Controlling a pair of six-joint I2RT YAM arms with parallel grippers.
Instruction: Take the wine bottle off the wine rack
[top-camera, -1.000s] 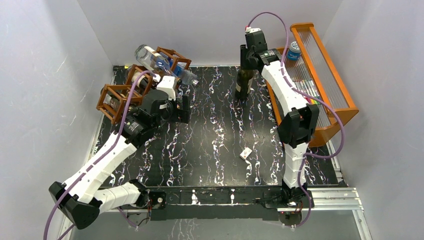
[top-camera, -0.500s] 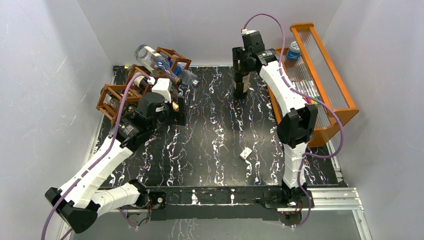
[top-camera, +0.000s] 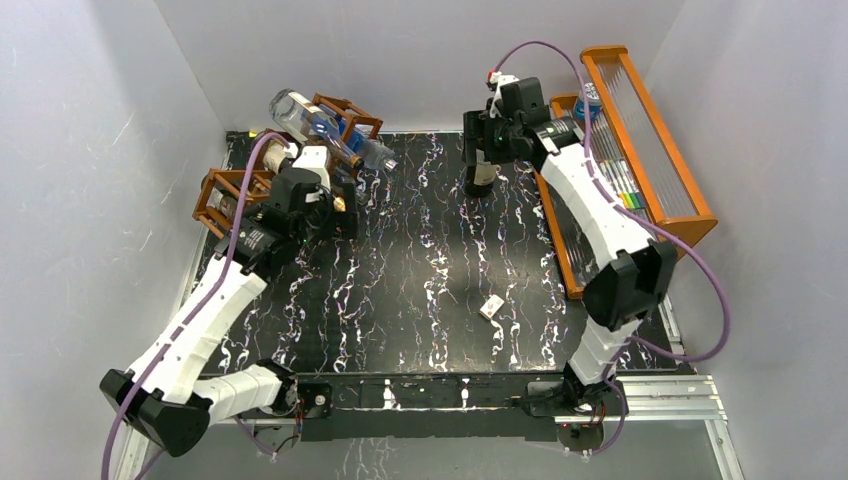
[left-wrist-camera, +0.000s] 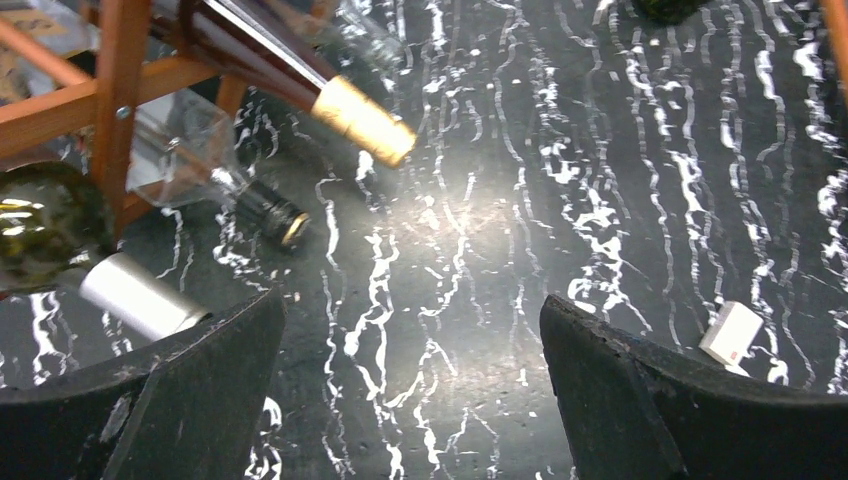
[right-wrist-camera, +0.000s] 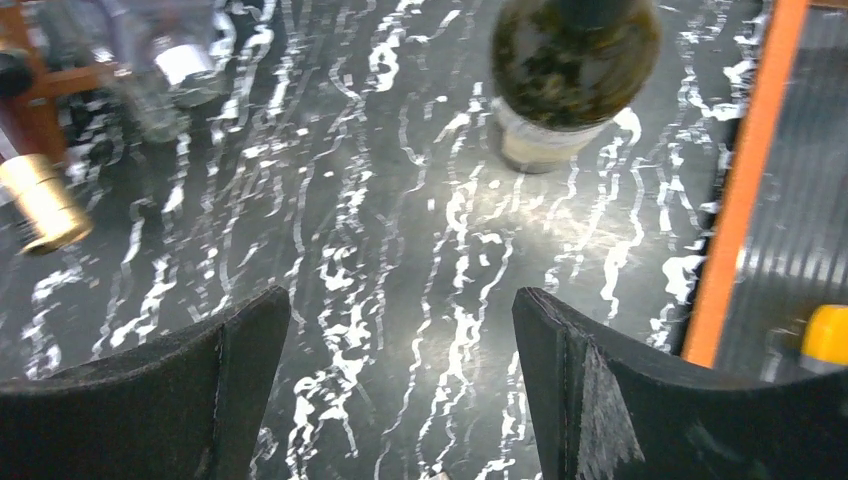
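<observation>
A dark green wine bottle (top-camera: 483, 180) (right-wrist-camera: 575, 60) stands upright on the black marbled table, apart from the rack. My right gripper (top-camera: 480, 150) (right-wrist-camera: 400, 295) hovers just above and beside it, open, with nothing between its fingers. The reddish-brown wine rack (top-camera: 232, 197) (left-wrist-camera: 115, 90) sits at the back left with other bottles in it: a gold-capped neck (left-wrist-camera: 360, 118), a clear bottle with a dark cap (left-wrist-camera: 262, 207) and a green bottle with a silver cap (left-wrist-camera: 130, 295). My left gripper (top-camera: 340, 205) (left-wrist-camera: 410, 300) stands open just in front of the rack, holding nothing.
A clear bottle with a blue label (top-camera: 320, 128) lies across the rack's top. The orange shelf with ribbed clear panels (top-camera: 640, 150) (right-wrist-camera: 750, 180) runs along the right, close to the standing bottle. A small white box (top-camera: 491, 307) (left-wrist-camera: 732, 332) lies mid-table.
My right gripper has opened and let go of the dark bottle, which stays standing; its arm has swung outward to the right. The left gripper has moved back-left toward the rack.
</observation>
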